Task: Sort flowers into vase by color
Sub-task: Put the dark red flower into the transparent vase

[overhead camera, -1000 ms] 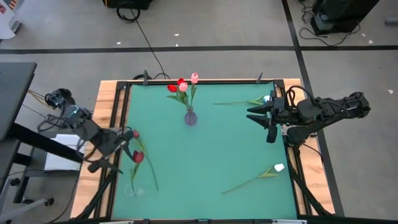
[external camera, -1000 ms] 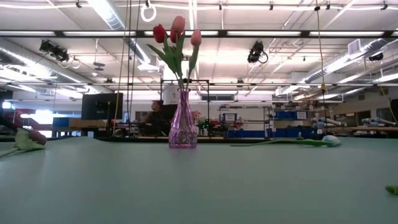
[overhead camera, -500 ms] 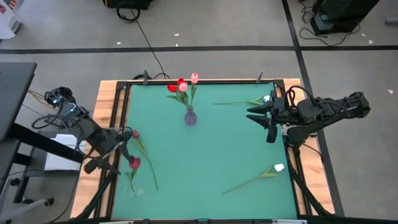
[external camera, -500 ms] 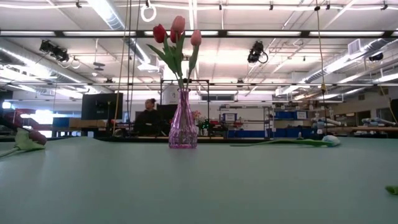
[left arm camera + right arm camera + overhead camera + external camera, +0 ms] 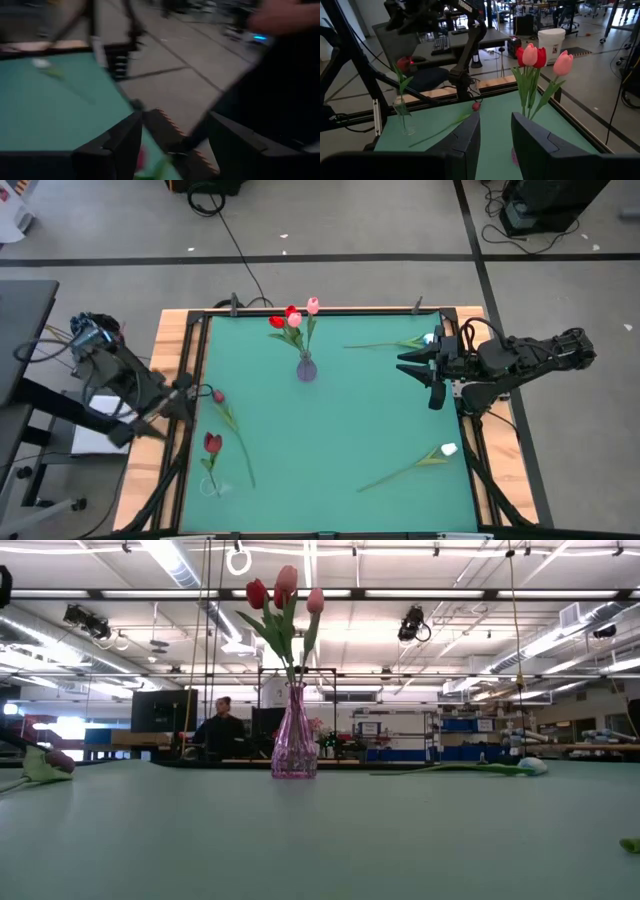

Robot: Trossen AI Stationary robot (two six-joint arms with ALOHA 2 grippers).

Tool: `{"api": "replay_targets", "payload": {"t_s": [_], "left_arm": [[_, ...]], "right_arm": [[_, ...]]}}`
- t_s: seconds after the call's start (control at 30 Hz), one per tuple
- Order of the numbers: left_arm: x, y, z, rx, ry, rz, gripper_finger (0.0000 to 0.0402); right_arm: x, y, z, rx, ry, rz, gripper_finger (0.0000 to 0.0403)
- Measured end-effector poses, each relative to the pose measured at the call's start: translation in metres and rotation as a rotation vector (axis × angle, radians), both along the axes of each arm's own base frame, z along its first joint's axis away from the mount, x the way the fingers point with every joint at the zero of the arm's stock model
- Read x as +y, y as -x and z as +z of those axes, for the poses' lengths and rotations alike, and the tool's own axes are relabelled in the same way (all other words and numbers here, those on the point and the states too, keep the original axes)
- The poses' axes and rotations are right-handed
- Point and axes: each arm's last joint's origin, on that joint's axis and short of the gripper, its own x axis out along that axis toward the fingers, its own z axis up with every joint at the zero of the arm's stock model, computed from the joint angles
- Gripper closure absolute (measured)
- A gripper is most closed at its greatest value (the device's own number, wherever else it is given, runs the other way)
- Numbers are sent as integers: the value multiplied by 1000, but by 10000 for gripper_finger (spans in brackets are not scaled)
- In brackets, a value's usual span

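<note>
Left hand [image 5: 175, 395]: at the left edge of the desk [image 5: 340, 420], over the wooden rim. In its wrist view the fingers [image 5: 120, 145] stand apart with nothing between them: released, empty.

Just beside it, on the desk:
- dark red tulip [image 5: 217, 396], lying flat, stem running toward the near edge;
- red tulip [image 5: 212, 443], standing upright in a small clear vase [image 5: 214, 486] near the front-left corner.

Farther out: purple vase [image 5: 306, 367] at the back centre, holding red and pink tulips [image 5: 292, 318].

Right side: two white tulips lying flat, one [image 5: 448, 449] near the front-right, one [image 5: 428, 339] at the back, just beside the right hand [image 5: 418, 369]. Right hand waits at the right edge, fingers [image 5: 465, 135] partly apart, empty.

Handling, our judgement:
- Flowers look very light; thin stems likely bend and spring.
- Bud heads soft; a pinch there could crush or slip.
- We take hold on the stem, mid-length or a bit toward the head, clear of the leaves, so the flower hangs steady and the stem end can be steered into a vase neck.
- Clear vase looks light and tippy; the stem should go in gently.
</note>
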Motion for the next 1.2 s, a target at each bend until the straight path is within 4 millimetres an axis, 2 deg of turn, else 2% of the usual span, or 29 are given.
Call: {"api": "replay_targets", "payload": {"t_s": [0.1,0.2,0.33,0.43,0.53,0.7,0.93,1.07,1.13,1.2], "left_arm": [[12,1,5,-2,-15,222,177],[24,-1,4,3,-13,547,177],[42,-1,-10,67,-35,952,177],[51,-2,-23,182,-10,1163,177],[54,-13,-34,297,-17,1327,177],[59,-53,-69,486,43,1418,177],[72,-116,-150,793,355,1437,177],[72,-129,-200,1110,440,1382,179],[69,-127,-215,1246,438,1342,182],[65,-120,-226,1327,444,1389,184]], "right_arm": [[0,0,0,0,0,0,284],[0,0,0,0,0,0,284],[0,0,0,0,0,0,284],[0,0,0,0,0,0,284],[0,0,0,0,0,0,284],[0,0,0,0,0,-1,284],[0,0,0,0,0,0,284],[0,0,0,0,0,0,284],[0,0,0,-1,0,0,284],[0,0,0,0,-1,0,284]]}}
